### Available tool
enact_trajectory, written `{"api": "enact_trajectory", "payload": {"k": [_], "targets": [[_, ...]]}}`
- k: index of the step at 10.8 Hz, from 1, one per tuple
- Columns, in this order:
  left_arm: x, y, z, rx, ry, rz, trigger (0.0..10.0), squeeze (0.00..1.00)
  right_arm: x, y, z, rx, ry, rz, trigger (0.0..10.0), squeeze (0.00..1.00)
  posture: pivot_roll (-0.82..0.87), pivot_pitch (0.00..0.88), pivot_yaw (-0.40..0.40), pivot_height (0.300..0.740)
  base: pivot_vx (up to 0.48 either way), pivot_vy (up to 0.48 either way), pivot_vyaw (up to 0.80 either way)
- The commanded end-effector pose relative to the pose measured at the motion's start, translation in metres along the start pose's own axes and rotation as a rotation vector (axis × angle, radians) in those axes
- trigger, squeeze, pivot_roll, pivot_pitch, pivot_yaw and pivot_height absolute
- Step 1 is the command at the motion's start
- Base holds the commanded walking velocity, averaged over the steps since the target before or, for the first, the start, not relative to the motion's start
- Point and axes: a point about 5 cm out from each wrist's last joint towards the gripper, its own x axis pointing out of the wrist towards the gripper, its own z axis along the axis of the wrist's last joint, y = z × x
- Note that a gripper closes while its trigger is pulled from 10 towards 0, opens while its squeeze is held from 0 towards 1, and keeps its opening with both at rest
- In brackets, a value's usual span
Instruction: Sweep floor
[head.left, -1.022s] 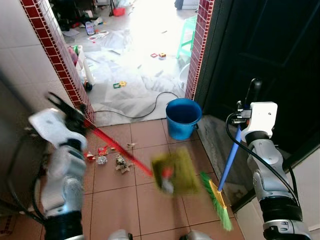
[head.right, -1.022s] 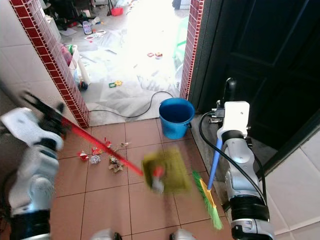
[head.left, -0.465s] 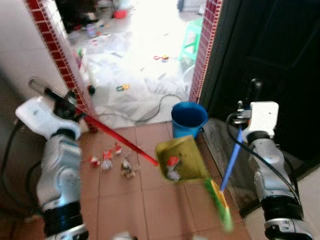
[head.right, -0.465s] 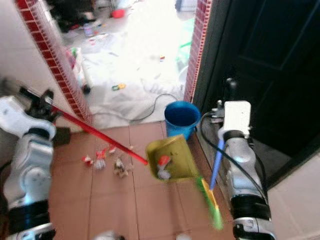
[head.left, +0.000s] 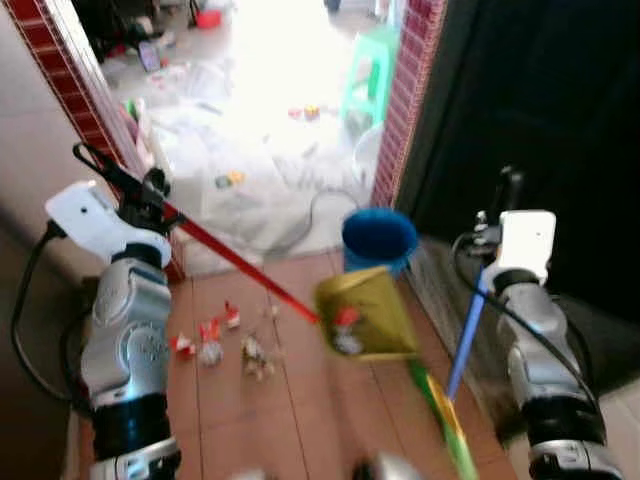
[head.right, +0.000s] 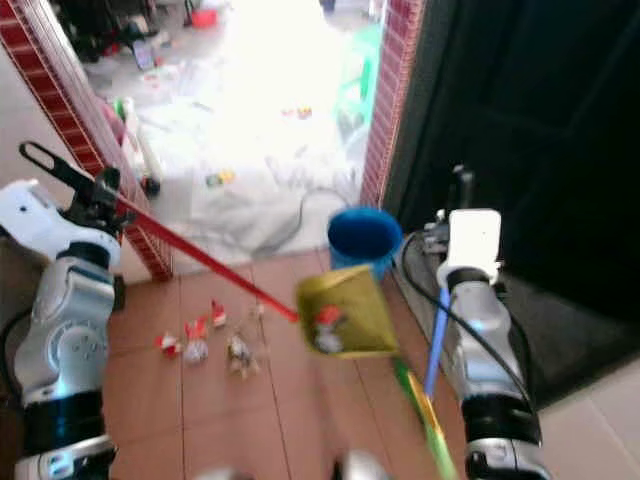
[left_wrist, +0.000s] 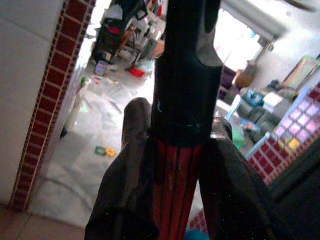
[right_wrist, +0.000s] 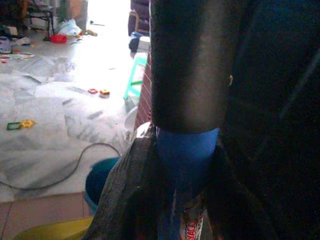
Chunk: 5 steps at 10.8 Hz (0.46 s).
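My left gripper (head.left: 140, 200) is shut on the red handle (head.left: 235, 262) of a yellow-green dustpan (head.left: 365, 315), which hangs lifted above the tiled floor with bits of litter in it. The wrist view shows my fingers (left_wrist: 132, 165) clamped on that red handle (left_wrist: 175, 190). My right gripper (head.left: 495, 235) is shut on the blue broom handle (head.left: 465, 330); its green bristles (head.left: 445, 420) reach the floor by the door. The blue handle (right_wrist: 185, 165) sits between the right fingers. A small pile of litter (head.left: 225, 335) lies on the brown tiles.
A blue bucket (head.left: 378, 240) stands at the doorway, just behind the dustpan. A red-tiled pillar (head.left: 65, 70) is on the left, another (head.left: 405, 90) beside a dark door (head.left: 540, 120) on the right. Beyond lie a cable (head.left: 310, 215), a green stool (head.left: 365, 75) and scattered toys.
The dustpan has risen and swung toward the blue bucket, with my left gripper lifting higher. The camera has shifted a little. The right arm and broom have moved too.
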Motion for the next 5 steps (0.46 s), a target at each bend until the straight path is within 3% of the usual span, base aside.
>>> {"api": "enact_trajectory", "payload": {"k": [1, 5], "targets": [[0.002, -0.004, 0.019, -0.008, -0.082, -0.034, 10.0, 0.0, 0.005, 0.006, 0.017, 0.004, -0.073, 0.013, 10.0, 0.0, -0.08, 0.0, 0.036, 0.74, 0.48, 0.0, 0.0], [0.005, -0.018, 0.027, 0.007, -0.112, -0.074, 10.0, 0.0, 0.006, 0.014, 0.015, 0.015, -0.069, 0.025, 10.0, 0.0, -0.07, 0.0, 0.042, 0.74, 0.469, 0.0, 0.0]]}}
